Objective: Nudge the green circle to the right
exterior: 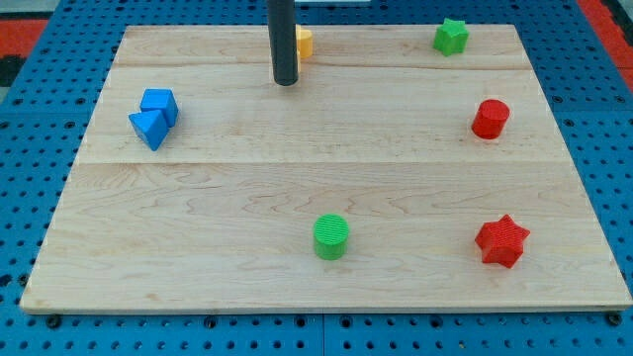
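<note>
The green circle [331, 236] is a short green cylinder near the view's bottom, just right of the middle of the wooden board [237, 277]. My tip [286, 81] is the lower end of a dark rod that comes down from the view's top. It stands far above the green circle and a little to its left, not touching it. A yellow block [305, 43] sits right behind the rod, partly hidden by it.
A green star [451, 37] lies at the top right. A red cylinder [490, 119] is at the right edge and a red star [501, 240] at the bottom right. A blue cube [159, 104] and a blue triangle [148, 129] touch at the left.
</note>
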